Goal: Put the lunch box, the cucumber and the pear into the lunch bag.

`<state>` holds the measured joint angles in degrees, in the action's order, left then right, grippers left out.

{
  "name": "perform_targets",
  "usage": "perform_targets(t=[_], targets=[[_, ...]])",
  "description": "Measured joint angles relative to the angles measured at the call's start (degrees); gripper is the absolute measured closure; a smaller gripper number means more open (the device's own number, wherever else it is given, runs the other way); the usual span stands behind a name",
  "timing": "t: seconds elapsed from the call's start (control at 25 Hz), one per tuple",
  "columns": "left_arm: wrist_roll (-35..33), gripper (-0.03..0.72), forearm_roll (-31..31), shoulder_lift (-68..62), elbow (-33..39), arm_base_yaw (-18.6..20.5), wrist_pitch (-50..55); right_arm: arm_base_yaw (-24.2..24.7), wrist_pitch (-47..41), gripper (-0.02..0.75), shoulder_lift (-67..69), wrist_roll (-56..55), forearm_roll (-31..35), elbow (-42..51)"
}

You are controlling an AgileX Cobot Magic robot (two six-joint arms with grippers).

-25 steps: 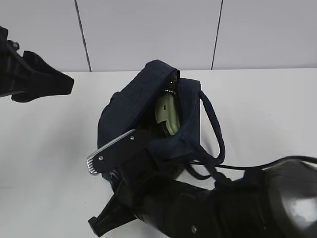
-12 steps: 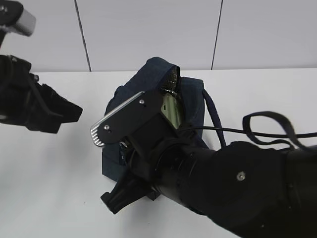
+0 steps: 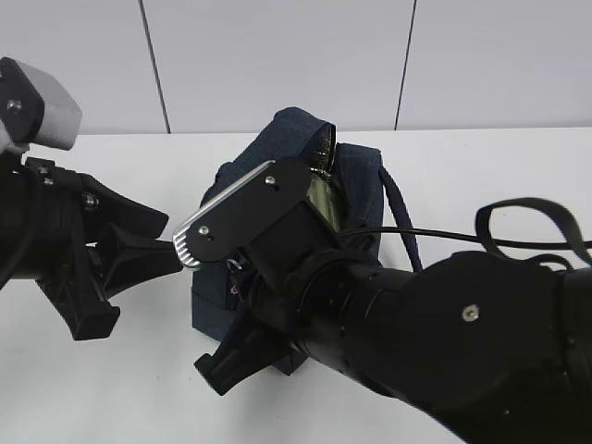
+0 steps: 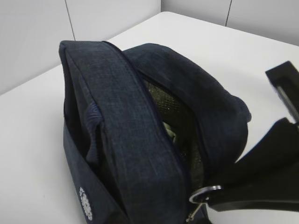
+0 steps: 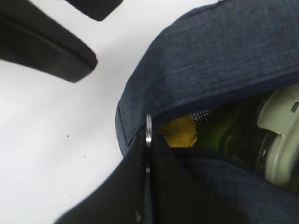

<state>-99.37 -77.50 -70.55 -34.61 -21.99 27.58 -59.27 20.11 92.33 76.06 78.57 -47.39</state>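
Observation:
The navy lunch bag (image 3: 282, 139) stands mid-table, its mouth partly open. In the right wrist view the bag (image 5: 219, 60) holds the yellow pear (image 5: 180, 131), the dark green cucumber (image 5: 219, 133) and the lunch box's sage lid (image 5: 280, 135). My right gripper (image 5: 148, 142) is shut on the metal ring pull (image 5: 148, 128) at the near end of the zipper. The ring (image 4: 205, 192) also shows in the left wrist view. My left gripper (image 3: 171, 245) is open and empty, just left of the bag (image 4: 131, 116), apart from it. A sliver of the lid (image 3: 322, 199) shows in the exterior view.
The right arm (image 3: 416, 333) fills the front of the exterior view and hides the bag's lower half. The bag's loop handle (image 3: 400, 222) hangs to the right. White table (image 3: 120, 388) all round, white wall behind.
My left gripper has come down and to the right, close to the bag's left side. My right arm has risen up over the bag's front, and the opening looks narrower.

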Motion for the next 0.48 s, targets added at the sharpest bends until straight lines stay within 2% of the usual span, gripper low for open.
perform_targets(t=[0.2,0.48], targets=[[-6.6,0.308,-1.6,-5.0,0.0,0.9,0.2,0.0,0.0,0.732,0.0,0.1,0.1,0.0],[-11.1,0.295,-5.5,-11.7,-0.4,0.9,1.3,0.0,0.0,0.732,0.0,0.2,0.1,0.0]])
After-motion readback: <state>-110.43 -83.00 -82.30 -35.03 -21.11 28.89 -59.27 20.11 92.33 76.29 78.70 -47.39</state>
